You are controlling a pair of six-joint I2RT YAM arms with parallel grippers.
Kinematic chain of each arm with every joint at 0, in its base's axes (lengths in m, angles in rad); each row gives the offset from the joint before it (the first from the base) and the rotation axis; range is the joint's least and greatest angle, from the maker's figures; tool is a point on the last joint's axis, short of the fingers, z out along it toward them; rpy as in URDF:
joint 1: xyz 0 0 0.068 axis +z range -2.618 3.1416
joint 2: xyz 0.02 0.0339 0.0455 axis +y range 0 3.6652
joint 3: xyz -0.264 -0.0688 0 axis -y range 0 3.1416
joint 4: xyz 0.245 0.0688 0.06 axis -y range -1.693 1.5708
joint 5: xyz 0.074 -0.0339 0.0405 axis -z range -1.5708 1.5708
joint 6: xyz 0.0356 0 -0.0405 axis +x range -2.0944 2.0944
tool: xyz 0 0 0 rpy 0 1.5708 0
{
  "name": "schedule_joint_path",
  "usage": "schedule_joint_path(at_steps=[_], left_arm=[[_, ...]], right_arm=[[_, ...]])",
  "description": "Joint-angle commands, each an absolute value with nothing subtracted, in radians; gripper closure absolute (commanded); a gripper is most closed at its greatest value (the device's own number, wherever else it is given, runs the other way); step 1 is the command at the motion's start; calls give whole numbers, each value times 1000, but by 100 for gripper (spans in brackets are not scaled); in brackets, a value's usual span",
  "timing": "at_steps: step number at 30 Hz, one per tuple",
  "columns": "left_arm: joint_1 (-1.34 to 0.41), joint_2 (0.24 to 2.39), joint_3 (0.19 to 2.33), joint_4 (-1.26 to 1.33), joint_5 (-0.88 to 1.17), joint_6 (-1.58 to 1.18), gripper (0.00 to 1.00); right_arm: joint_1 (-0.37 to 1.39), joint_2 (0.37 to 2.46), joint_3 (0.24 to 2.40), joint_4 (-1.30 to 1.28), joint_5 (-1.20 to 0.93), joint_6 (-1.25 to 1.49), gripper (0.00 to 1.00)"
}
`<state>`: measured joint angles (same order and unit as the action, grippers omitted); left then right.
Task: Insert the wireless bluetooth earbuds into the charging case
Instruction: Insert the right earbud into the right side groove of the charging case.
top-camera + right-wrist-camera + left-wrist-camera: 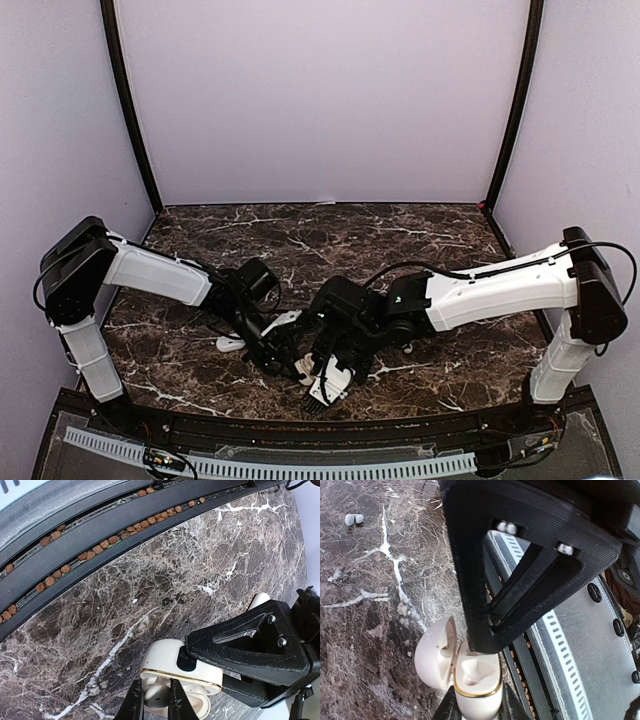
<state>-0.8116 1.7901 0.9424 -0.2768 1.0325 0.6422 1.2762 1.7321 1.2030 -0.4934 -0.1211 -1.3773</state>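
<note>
Gripping the open charging case, the left end effector is mostly cut off; the right end effector is narrow, its hold unclear.

The charging case runs off both wrist views' bottom edge, and the far earbud is too small for detail.

Soft even light is falling from above, pale walls are glowing, faint shadows are pooling on the marble table at near centre, the silver rail is glaring mildly.
</note>
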Motion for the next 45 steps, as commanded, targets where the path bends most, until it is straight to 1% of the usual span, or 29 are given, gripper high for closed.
schedule_joint_path(at_steps=[1,9,14,17,22,27,31,35,41,45], left_arm=[[-817,1724,937,-210,1102,641,84],[-818,1726,936,-215,1103,647,85],[-818,1729,936,-219,1104,650,84],[-818,1730,935,-215,1106,652,85],[-819,1729,935,-215,1107,655,85],[-819,1727,931,-213,1105,658,85],[-818,1719,919,-188,1100,655,85],[-818,1703,894,-150,1100,650,85],[-819,1685,855,-90,1083,633,85],[-818,1659,805,5,1067,594,85]], right_arm=[[1278,1734,1212,-428,-155,-1345,96],[1267,1708,1195,-409,-168,-1330,89],[1263,1706,1197,-411,-176,-1323,83],[1262,1705,1198,-411,-181,-1316,76],[1258,1698,1200,-408,-191,-1308,71],[1255,1694,1202,-412,-197,-1306,70],[1254,1690,1206,-425,-218,-1301,66],[1251,1669,1195,-428,-241,-1292,64],[1229,1579,1149,-398,-326,-1264,63],[1192,1503,1085,-319,-409,-1208,63]])
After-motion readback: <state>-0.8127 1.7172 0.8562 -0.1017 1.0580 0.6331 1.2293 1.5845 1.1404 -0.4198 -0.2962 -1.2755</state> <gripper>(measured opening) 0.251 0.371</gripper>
